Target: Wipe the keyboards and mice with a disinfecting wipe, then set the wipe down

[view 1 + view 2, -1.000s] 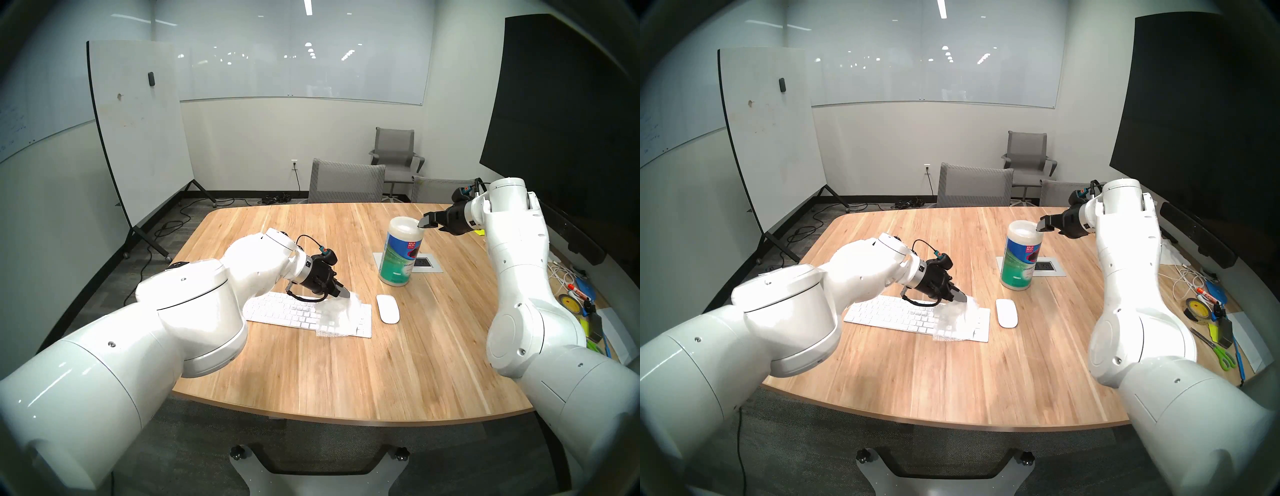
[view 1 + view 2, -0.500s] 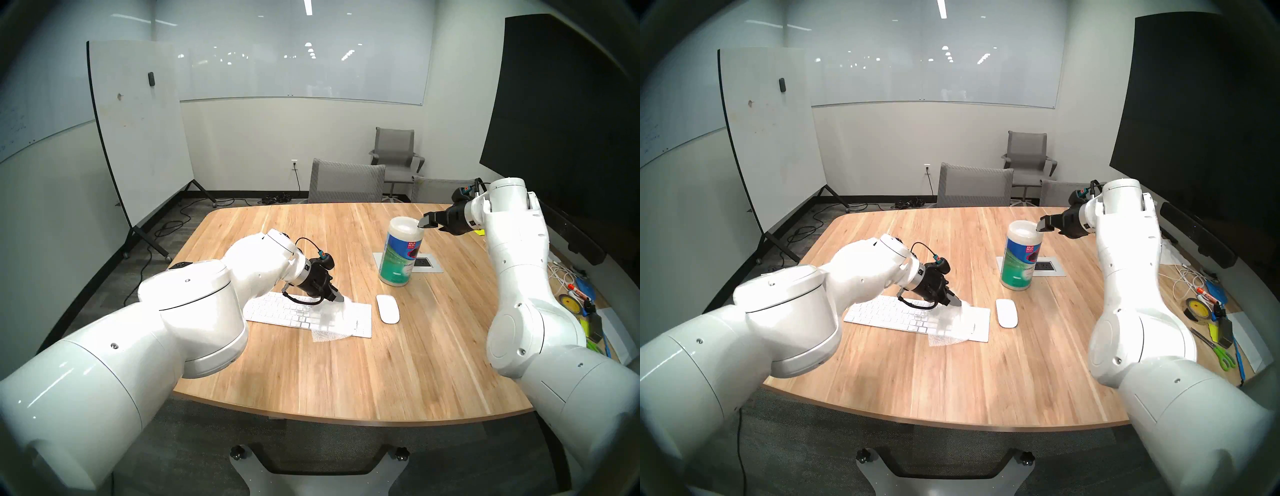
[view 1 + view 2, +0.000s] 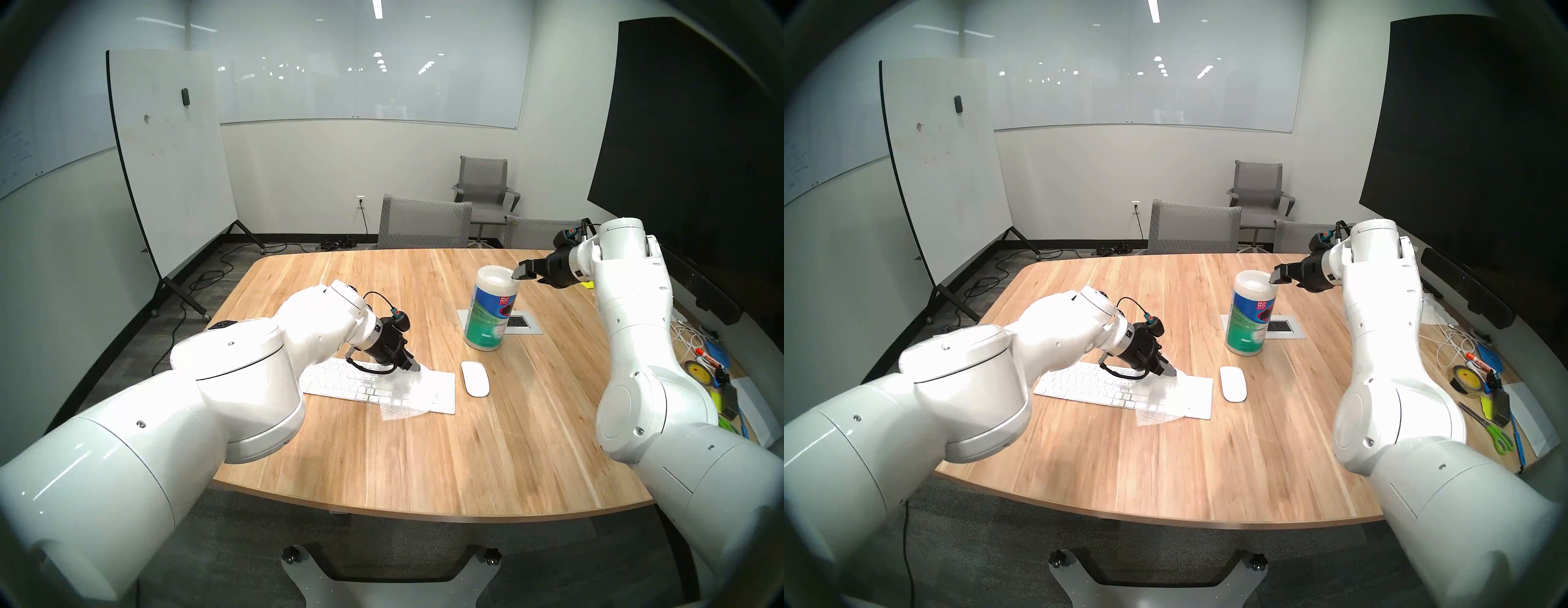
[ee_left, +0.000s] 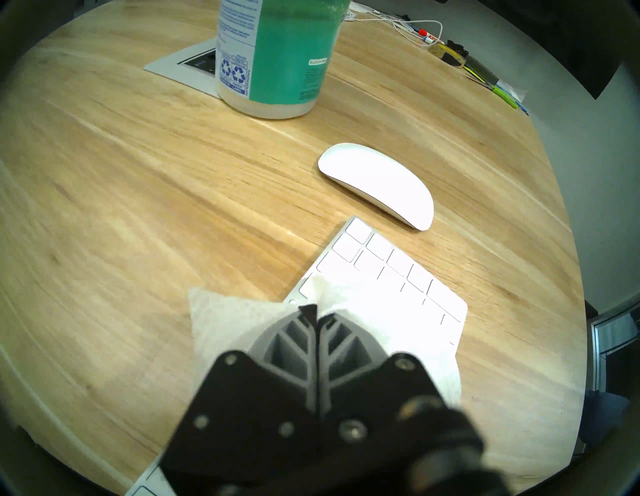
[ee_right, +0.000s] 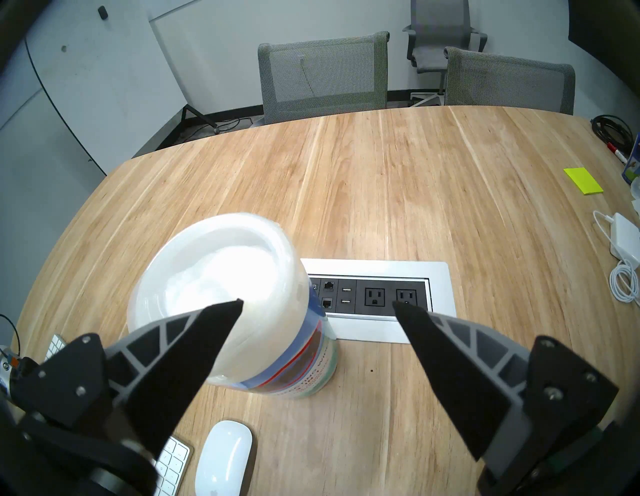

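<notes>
Quilted wipe (image 3: 401, 397), pinched in left claw (image 3: 415, 366), drapes flat keyboard (image 3: 339, 378); right claw (image 5: 317, 306) spread.

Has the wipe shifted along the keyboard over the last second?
Yes. The wipe, pinched in the left gripper, slid slightly leftward along the keyboard, away from the unmoved mouse, still covering part of the number pad; its corner now overhangs the near edge.

The wipe (image 3: 403, 392) covers part of the keyboard (image 3: 339, 380), hiding the keys beneath it. In the left wrist view, the canister (image 4: 277, 59) at twelve o'clock is cut off by the top edge, and the left claw (image 4: 313, 313) hides the wipe's pinched corner. Clutter (image 3: 708, 365) at three o'clock on the worktop (image 3: 424, 458) is too small to identify.
</notes>
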Controlling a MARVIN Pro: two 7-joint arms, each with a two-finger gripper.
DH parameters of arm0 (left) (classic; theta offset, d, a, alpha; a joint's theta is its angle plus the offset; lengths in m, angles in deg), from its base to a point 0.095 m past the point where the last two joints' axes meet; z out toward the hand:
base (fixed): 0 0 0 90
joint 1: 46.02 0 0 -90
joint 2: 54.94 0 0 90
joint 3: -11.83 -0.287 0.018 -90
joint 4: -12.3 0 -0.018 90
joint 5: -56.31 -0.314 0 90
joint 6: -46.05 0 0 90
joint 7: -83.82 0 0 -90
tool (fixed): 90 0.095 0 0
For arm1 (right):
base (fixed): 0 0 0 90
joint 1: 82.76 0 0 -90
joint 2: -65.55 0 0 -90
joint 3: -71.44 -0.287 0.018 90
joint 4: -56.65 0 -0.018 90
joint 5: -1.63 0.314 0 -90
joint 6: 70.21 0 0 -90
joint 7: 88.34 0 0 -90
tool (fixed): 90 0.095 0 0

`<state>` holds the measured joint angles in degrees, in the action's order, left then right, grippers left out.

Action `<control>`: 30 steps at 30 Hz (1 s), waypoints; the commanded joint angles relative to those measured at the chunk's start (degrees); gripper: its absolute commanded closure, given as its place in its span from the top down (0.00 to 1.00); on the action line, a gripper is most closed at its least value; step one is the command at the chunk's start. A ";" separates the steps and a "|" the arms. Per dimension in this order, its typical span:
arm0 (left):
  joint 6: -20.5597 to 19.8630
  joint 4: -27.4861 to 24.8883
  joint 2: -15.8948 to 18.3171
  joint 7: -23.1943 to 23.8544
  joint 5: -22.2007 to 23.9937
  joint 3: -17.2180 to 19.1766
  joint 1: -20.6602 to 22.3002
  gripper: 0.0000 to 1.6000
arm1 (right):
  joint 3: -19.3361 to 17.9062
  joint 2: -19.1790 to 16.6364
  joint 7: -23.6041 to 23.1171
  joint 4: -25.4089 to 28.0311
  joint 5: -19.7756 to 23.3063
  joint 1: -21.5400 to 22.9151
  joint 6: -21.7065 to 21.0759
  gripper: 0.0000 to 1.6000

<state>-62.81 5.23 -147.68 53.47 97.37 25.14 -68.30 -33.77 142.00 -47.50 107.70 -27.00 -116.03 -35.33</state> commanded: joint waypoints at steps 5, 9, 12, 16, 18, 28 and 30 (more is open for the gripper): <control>-0.63 -0.96 -1.72 1.41 0.06 0.03 0.33 0.00 | -0.12 0.00 -0.36 1.01 0.24 1.39 0.12 1.00; -0.69 -1.14 -2.25 1.85 0.14 0.07 -0.46 0.00 | -0.12 0.00 -0.36 1.01 0.24 1.39 0.12 1.00; -0.72 -1.33 -2.79 2.11 0.28 0.20 -1.09 0.00 | -0.12 0.00 -0.36 1.00 0.24 1.39 0.12 1.00; -0.62 -1.45 -3.35 2.34 0.40 0.32 -1.76 0.00 | -0.12 0.00 -0.36 1.01 0.24 1.39 0.12 1.00; -0.74 -1.51 -3.67 2.49 0.50 0.44 -1.82 0.00 | -0.12 0.00 -0.36 1.01 0.24 1.39 0.12 1.00; -0.23 -1.36 -4.79 2.59 0.75 1.16 -2.02 0.00 | -0.12 0.00 -0.36 1.02 0.24 1.39 0.12 1.00; -0.22 -1.29 -5.01 2.29 0.76 1.30 -1.79 0.00 | -0.12 0.00 -0.35 1.00 0.24 1.39 0.12 1.00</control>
<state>-63.40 4.13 -151.11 56.12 97.61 25.83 -71.11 -33.77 142.00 -47.50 107.70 -27.00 -116.03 -35.33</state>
